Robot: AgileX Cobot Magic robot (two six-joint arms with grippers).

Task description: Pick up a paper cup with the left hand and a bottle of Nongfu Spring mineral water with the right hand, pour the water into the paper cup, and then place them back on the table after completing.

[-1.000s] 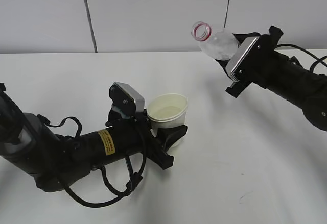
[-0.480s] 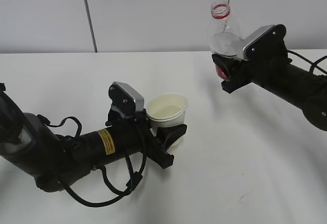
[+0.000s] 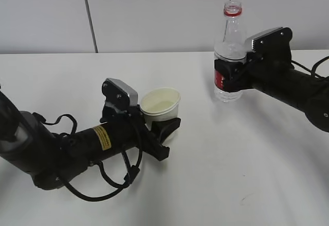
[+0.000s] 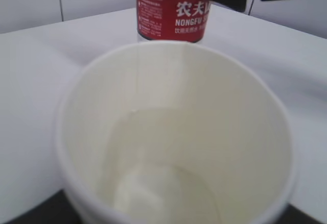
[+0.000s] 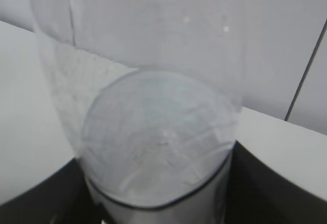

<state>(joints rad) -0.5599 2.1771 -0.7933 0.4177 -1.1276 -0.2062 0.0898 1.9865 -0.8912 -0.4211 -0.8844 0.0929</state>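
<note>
Bottle [image 3: 229, 56] first: it stands upright at the far right of the scene, long axis vertical, open neck with its red ring pointing straight up. It is clear plastic with a red label around the lower body; my left wrist view reads white Chinese characters and "NONGFU" on that label [image 4: 171, 10]. My right tool [image 3: 237, 76] is closed on the bottle at label height, coming in from the right. Its base sits at or just above the table [image 3: 231, 174]; I cannot tell if it touches. Through my right wrist view the bottle wall [image 5: 153, 106] looks transparent and water still fills about the lower half.

On the near left, my left tool [image 3: 167, 127] grips the paper cup [image 3: 160, 104] around its lower part, my arm lying low along the table. The cup is tilted, mouth facing up and toward the left. It is plain white, and in my left wrist view a little clear water [image 4: 153, 193] shows at its bottom. Cup and bottle are well apart.
</note>
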